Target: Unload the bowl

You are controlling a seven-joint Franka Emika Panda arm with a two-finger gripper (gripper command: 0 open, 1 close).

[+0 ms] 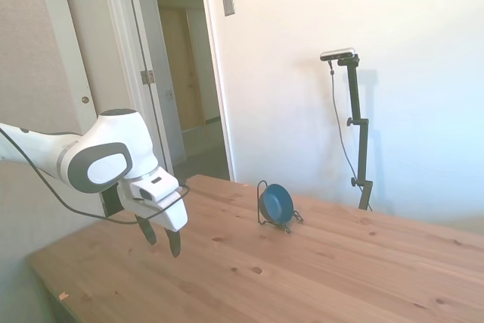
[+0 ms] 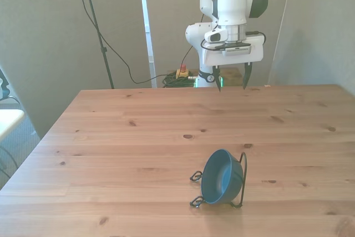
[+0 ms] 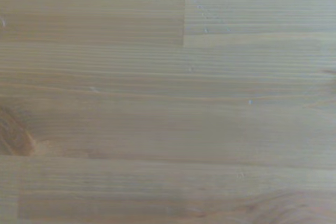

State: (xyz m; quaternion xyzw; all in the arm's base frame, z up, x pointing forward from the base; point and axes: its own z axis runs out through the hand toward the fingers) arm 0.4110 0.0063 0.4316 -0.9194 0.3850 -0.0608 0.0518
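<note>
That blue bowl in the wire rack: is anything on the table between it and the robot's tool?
Nothing visible. The tool hangs open above the table, apart from the bowl, which stands on edge in the wire rack. Only bare wood lies between them. The rack itself cradles the bowl.

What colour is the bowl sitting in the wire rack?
Dark blue, plain with no pattern. The bowl shows best in the front view, propped on edge in the black rack.

wood table (image 2: 138,131), wire rack (image 2: 242,178) on it
</note>
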